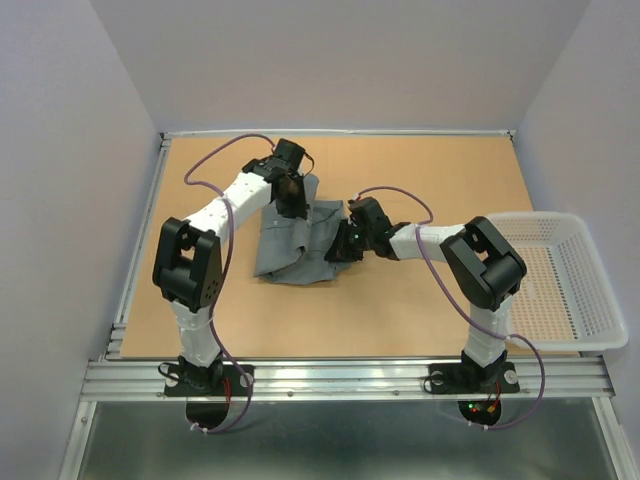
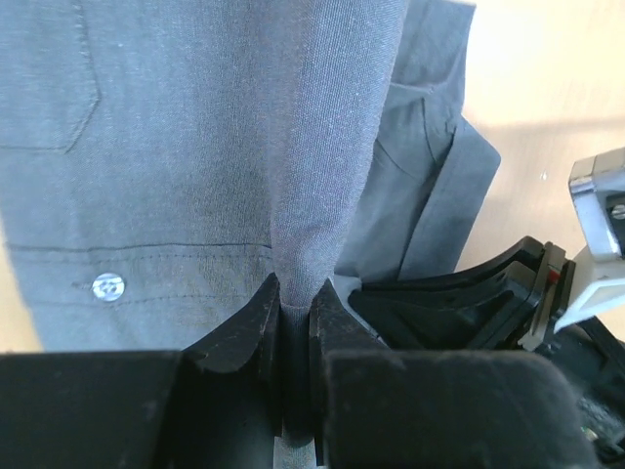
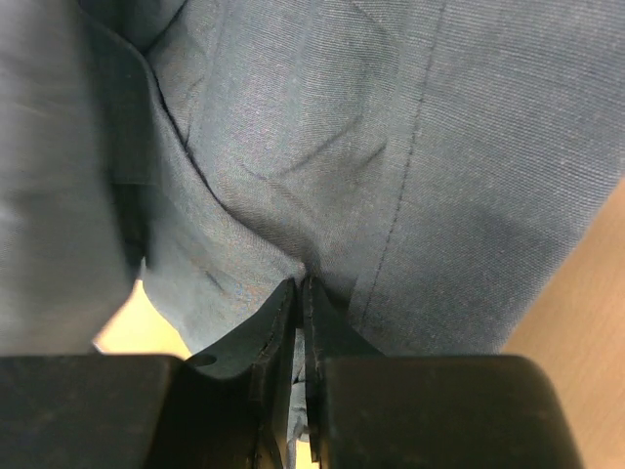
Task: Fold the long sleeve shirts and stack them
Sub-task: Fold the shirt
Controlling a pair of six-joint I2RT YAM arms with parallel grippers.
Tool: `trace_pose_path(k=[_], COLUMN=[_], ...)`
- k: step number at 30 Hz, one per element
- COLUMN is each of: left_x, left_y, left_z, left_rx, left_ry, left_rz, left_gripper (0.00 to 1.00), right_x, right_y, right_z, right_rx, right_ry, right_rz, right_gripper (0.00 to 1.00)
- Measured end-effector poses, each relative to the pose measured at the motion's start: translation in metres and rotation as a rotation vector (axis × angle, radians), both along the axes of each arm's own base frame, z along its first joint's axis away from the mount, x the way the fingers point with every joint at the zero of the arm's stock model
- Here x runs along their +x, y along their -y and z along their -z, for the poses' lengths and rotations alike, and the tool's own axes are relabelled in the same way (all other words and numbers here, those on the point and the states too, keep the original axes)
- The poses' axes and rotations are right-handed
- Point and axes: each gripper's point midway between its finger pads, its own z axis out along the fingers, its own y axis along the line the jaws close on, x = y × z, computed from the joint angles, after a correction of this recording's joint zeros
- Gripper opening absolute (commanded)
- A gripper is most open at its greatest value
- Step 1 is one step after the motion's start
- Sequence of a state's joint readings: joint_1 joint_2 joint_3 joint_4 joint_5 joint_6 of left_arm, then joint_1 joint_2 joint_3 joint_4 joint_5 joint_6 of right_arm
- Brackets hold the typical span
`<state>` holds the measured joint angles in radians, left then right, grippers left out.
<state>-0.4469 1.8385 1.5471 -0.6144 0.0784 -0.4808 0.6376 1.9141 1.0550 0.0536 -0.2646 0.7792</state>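
A grey long sleeve shirt (image 1: 298, 240) lies bunched and partly folded on the brown table (image 1: 420, 300), near its middle. My left gripper (image 1: 292, 196) is at the shirt's far edge, shut on a ridge of grey cloth (image 2: 317, 195) that runs up between its jaws; a pale button (image 2: 107, 287) shows to the left. My right gripper (image 1: 345, 243) is at the shirt's right edge. In the right wrist view its jaws (image 3: 299, 293) are pressed together on a thin fold of the shirt (image 3: 322, 166).
A white mesh basket (image 1: 592, 290) sits at the table's right edge, past the right arm. Grey walls close in the back and sides. A metal rail (image 1: 340, 378) runs along the near edge, where both arm bases stand.
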Motion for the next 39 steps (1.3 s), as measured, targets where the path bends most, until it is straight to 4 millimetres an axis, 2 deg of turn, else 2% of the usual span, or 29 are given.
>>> trace_pose_path(k=[1,5,8,9,10,14,19,23,26,29,30,32,33,36,39], left_x=[-0.003,-0.012,-0.018,-0.020,-0.021,-0.021,-0.016,-0.013,-0.013,-0.014,-0.014,-0.014,-0.014,-0.016,-0.018], left_y=[0.009,0.025,0.031,0.033,0.035,0.038,0.031,0.027,0.029,0.033,0.036,0.042,0.046,0.059,0.063], left_z=[0.008,0.029,0.045,0.051,0.059,0.058,0.054,0.049,0.049,0.047,0.044,0.035,0.026,-0.004,-0.033], left_rx=[0.006,0.033,0.063,0.076,0.097,0.124,0.192,0.223,0.211,0.184,0.168,0.129,0.098,-0.001,-0.068], left_ry=[-0.014,-0.056,-0.081,-0.089,-0.099,-0.089,-0.059,-0.041,-0.046,-0.048,-0.047,-0.035,-0.022,0.030,0.087], left_rz=[0.022,0.067,0.094,0.102,0.114,0.117,0.094,0.077,0.074,0.076,0.078,0.083,0.090,0.110,0.116], left_gripper=[0.00,0.00,0.00,0.00,0.00,0.00,0.00,0.01,0.09,0.23,0.33,0.43,0.52,0.65,0.68], right_x=[0.000,0.000,-0.001,-0.001,-0.001,-0.001,-0.003,-0.007,-0.009,-0.008,-0.006,-0.001,0.002,0.009,0.014], right_y=[0.000,0.000,0.000,0.000,0.000,0.003,0.008,0.012,0.018,0.022,0.024,0.029,0.031,0.038,0.046], right_z=[0.000,0.001,0.000,0.000,-0.001,-0.006,-0.006,-0.008,-0.016,-0.031,-0.039,-0.053,-0.064,-0.090,-0.111], right_rx=[0.003,0.008,0.015,0.020,0.023,0.017,-0.001,-0.009,-0.016,-0.018,-0.020,-0.024,-0.021,-0.018,-0.024], right_ry=[-0.002,-0.004,-0.003,0.000,0.003,0.017,0.018,0.019,0.036,0.076,0.098,0.141,0.174,0.252,0.315], right_rz=[0.001,0.003,0.002,0.002,0.002,0.010,0.022,0.025,0.034,0.047,0.055,0.076,0.088,0.126,0.157], right_gripper=[0.11,0.15,0.23,0.31,0.31,0.31,0.32,0.40,0.50,0.53,0.54,0.54,0.54,0.54,0.54])
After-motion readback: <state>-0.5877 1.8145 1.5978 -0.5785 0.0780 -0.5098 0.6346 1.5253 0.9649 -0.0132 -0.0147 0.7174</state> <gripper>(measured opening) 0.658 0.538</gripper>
